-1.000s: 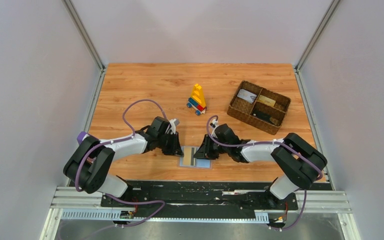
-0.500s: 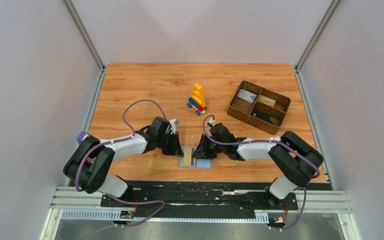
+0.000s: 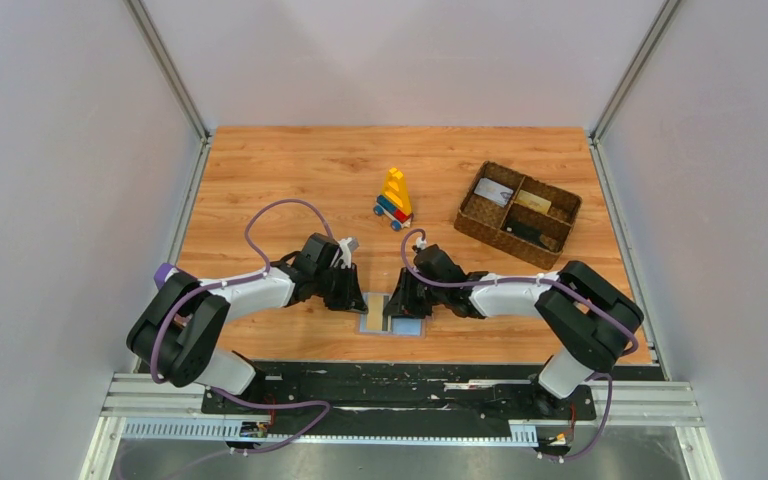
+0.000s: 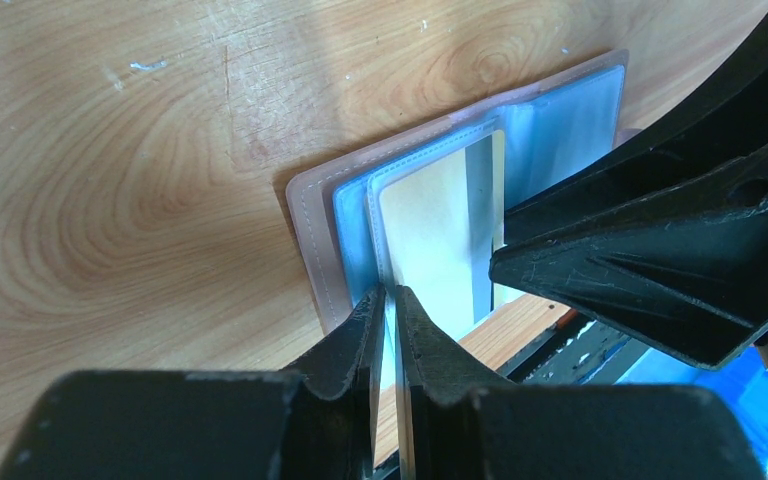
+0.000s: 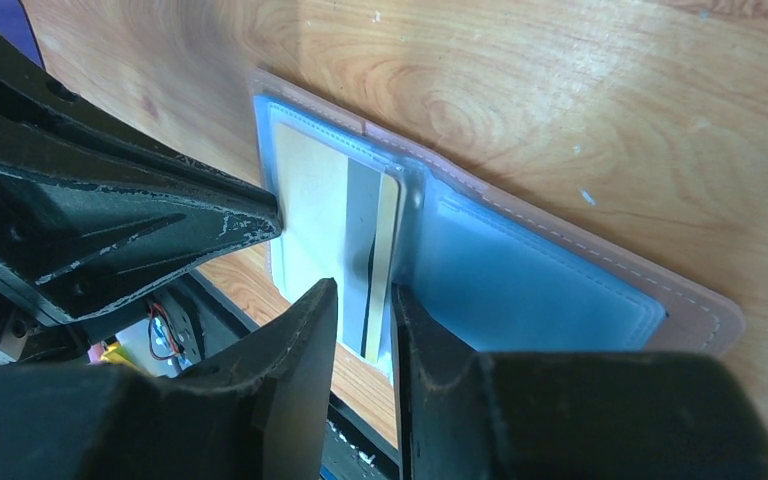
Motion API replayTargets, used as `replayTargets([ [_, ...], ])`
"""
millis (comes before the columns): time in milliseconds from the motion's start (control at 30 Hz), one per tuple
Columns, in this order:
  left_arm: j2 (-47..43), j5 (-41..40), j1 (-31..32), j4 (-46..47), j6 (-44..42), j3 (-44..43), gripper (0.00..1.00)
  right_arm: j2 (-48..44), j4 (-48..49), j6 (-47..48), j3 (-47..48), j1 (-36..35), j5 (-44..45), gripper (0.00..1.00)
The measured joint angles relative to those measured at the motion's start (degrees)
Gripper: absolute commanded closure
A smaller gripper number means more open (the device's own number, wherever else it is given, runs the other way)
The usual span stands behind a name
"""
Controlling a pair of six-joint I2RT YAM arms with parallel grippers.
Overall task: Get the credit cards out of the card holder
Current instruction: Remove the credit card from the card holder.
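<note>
Wooden worktop (image 3: 290, 180), six o'clock: left fingers (image 4: 355, 335) clamp thin light-blue folding card holder (image 4: 560, 125); right fingers (image 5: 310, 330) straddle its tan-gold card (image 5: 312, 195), unclosed; next pinch, then pull.

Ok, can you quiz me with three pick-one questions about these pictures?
1. Where is the card holder? A in a basket; B flat on the table; C on a toy.
2. What colour is the card inside it? A tan; B red; C green.
3. Is the holder: A folded shut; B lying open; C torn in two?
Answers: B, it lies on the wood; A, tan with a dark stripe; B, both blue panels show.
</note>
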State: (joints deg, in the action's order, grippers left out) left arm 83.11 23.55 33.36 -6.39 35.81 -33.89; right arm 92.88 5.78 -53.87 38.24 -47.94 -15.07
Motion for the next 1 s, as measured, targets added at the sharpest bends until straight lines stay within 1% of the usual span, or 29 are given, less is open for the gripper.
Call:
replayTargets([
  [167, 0.00, -0.02, -0.04, 0.00, 0.04, 0.00, 0.83, 0.59, 1.95, 0.02, -0.44, 0.37, -1.07, 0.74],
  [267, 0.04, -0.02, -0.07, 0.00, 0.09, 0.00, 0.83, 0.70, 4.68, 0.15, -1.68, 0.63, -1.86, 0.78],
  [333, 0.11, 0.07, -0.09, 0.02, 0.13, 0.00, 0.83, 0.70, 6.19, 0.15, -2.47, 0.74, -2.03, 0.84],
  [433, 0.22, 0.20, -0.15, 0.09, 0.17, 0.00, 0.83, 0.70, 8.35, 0.22, -3.87, 0.96, -1.97, 0.98],
  [467, 0.24, 0.24, -0.15, 0.09, 0.20, 0.00, 0.83, 0.68, 9.07, 0.28, -4.37, 1.09, -1.97, 1.00],
  [700, 0.57, 0.48, -0.13, 0.50, 0.55, 0.00, 0.83, -1.64, 14.16, 0.57, -8.24, 2.01, -2.14, 1.00],
  [1000, 1.03, 0.52, -0.13, 0.74, 0.96, -0.07, 0.83, -6.64, 13.22, 1.42, -10.03, 4.33, -3.13, 1.00],
])
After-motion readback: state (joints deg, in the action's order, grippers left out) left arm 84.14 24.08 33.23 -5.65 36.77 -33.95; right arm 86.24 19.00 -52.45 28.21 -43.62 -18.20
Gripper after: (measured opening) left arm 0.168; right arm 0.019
